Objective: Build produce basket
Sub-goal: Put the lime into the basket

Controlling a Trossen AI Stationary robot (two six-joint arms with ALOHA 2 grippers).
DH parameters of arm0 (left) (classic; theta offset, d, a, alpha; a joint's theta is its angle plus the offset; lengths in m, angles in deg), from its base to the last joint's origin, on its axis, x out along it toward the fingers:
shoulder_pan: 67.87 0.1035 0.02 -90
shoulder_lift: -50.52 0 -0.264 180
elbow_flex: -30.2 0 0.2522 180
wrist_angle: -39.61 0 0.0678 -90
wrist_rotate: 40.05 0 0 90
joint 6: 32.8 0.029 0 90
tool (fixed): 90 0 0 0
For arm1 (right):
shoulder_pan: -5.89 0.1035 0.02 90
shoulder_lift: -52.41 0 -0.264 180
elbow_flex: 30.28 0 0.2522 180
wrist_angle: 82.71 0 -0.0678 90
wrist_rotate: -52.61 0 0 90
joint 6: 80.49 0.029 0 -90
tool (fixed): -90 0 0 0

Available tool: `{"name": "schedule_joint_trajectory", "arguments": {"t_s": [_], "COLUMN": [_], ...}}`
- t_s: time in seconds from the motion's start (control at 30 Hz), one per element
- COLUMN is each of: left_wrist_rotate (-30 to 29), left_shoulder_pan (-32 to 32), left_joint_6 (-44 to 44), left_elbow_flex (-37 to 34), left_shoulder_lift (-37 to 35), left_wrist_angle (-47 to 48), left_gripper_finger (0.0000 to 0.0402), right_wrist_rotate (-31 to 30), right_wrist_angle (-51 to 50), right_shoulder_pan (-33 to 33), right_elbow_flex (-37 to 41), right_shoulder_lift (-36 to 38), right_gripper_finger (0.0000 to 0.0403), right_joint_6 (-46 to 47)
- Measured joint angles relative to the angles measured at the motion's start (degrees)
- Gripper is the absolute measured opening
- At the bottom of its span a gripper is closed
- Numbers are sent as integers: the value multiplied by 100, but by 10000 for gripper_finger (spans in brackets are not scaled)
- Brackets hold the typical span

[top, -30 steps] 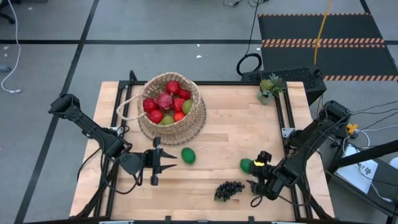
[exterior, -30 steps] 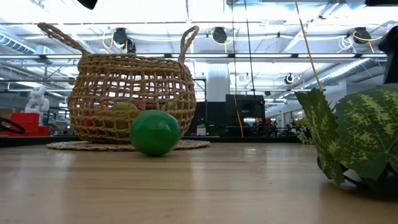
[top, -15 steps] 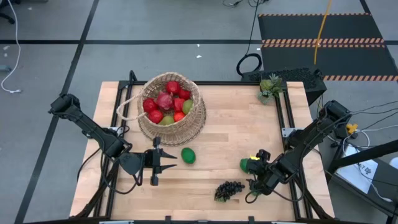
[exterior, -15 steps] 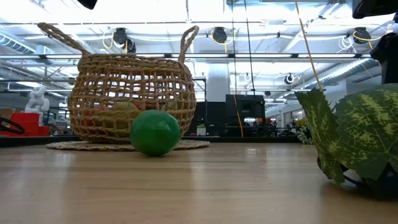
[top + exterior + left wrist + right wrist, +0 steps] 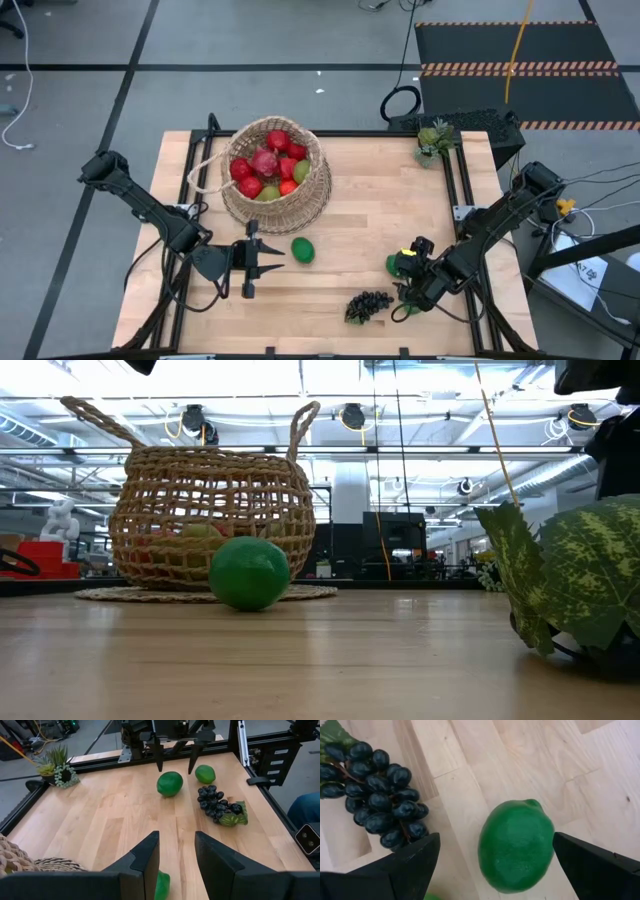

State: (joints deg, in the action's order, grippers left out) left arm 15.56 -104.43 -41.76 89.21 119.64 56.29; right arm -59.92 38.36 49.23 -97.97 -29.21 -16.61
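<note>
The woven basket [image 5: 275, 185] stands at the table's far left and holds several red and green fruits. One lime [image 5: 303, 250] lies in front of it, and it also shows in the low view [image 5: 248, 572]. My left gripper [image 5: 275, 260] is open and empty just left of that lime [image 5: 162, 885]. My right gripper [image 5: 496, 840] is open above a second lime [image 5: 516, 845], one finger on either side and clear of it. This lime also shows in the high view [image 5: 397, 265]. A third lime [image 5: 205, 773] and the dark grape bunch [image 5: 368, 305] lie close by.
A small spiky potted plant [image 5: 435, 138] stands at the far right corner. Black rails [image 5: 465, 190] run along the table's edges. The grape bunch's leaf [image 5: 580, 580] is close to the low camera. Bare wood [image 5: 380, 205] lies between the basket and the right arm.
My right gripper has moved only a little, over the lime beside the grape bunch. The fruits and the basket lie as before.
</note>
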Motion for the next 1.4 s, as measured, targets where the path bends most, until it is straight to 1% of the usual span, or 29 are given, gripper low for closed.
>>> {"name": "schedule_joint_trajectory", "arguments": {"t_s": [0.17,0.33,0.47,0.57,0.67,1.07,1.17,1.33,1.4], "left_wrist_rotate": [0,0,0,-1,-2,-2,-2,-2,-2], "left_shoulder_pan": [0,0,0,0,0,0,0,0,0], "left_joint_6": [25,22,22,23,22,74,75,77,77], "left_elbow_flex": [0,2,2,2,2,2,2,2,2], "left_shoulder_lift": [0,0,0,0,0,0,0,0,0], "left_wrist_angle": [2,6,4,-2,-2,-2,-2,-2,-2], "left_gripper_finger": [127,127,127,127,127,127,127,127,127], "right_wrist_rotate": [7,-36,80,326,356,304,298,302,304], "right_wrist_angle": [135,638,1016,1313,1517,1526,1526,1543,1586], "right_shoulder_pan": [-23,-49,-108,-205,-246,-326,-326,-326,-326], "right_elbow_flex": [126,582,888,1135,1308,1346,1346,1346,1346], "right_shoulder_lift": [-4,-2,-9,-6,-6,-8,-8,-6,-6], "right_gripper_finger": [381,381,380,378,377,376,359,298,286], "right_joint_6": [-4,-12,81,1,-7,-26,-15,-13,-13]}}
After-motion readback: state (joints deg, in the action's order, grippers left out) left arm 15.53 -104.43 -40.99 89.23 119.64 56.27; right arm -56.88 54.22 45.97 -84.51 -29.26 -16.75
